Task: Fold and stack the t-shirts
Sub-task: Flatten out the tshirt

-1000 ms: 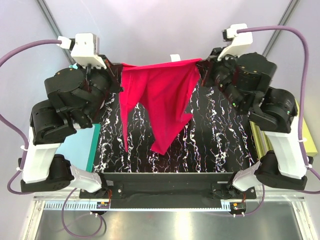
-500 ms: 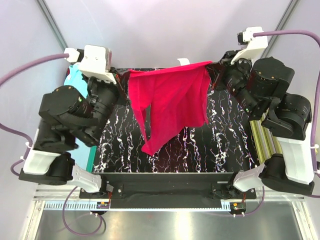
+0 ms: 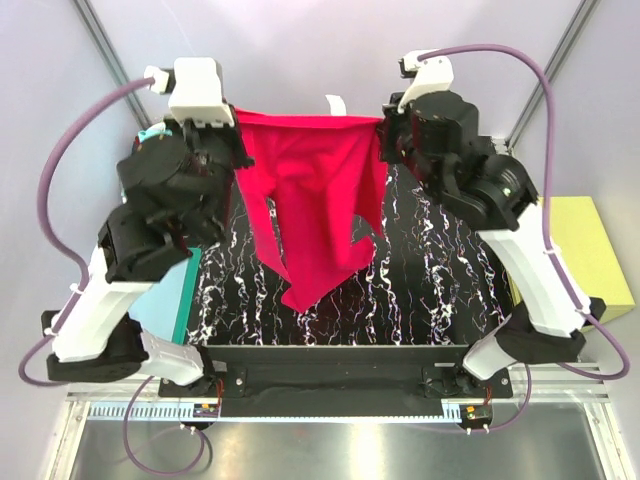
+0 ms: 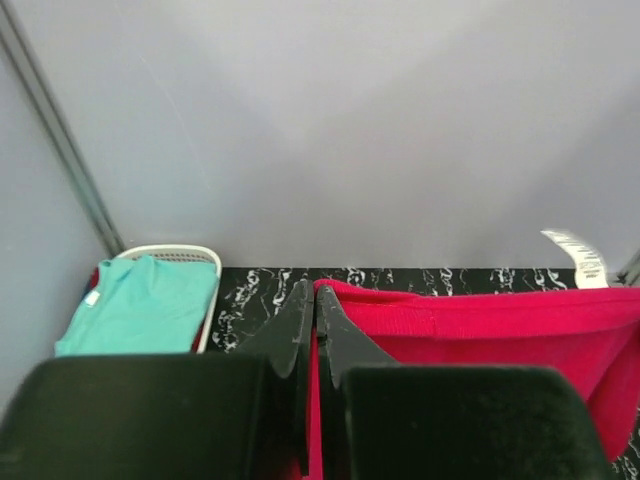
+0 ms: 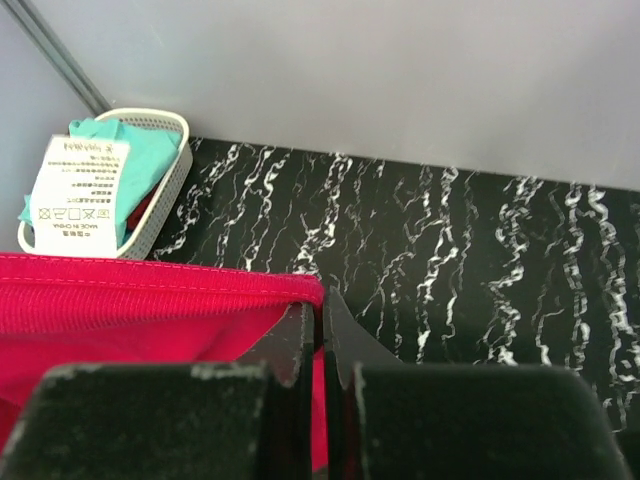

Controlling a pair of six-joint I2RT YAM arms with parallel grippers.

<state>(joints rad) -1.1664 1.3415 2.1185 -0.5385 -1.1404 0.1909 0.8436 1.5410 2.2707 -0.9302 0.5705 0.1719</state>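
Pinching top hem of crimson t-shirt (image 3: 315,185) with left pincer (image 4: 316,300) and right pincer (image 5: 322,310), both pressed together; left of it, glimpsing turquoise t-shirt (image 4: 140,305), half hidden in basket (image 4: 175,250)

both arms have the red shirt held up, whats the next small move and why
Probably lower both arms together to lay the red t-shirt flat on the table. The left gripper and right gripper pinch its top edge stretched between them, and the rest hangs in loose folds.
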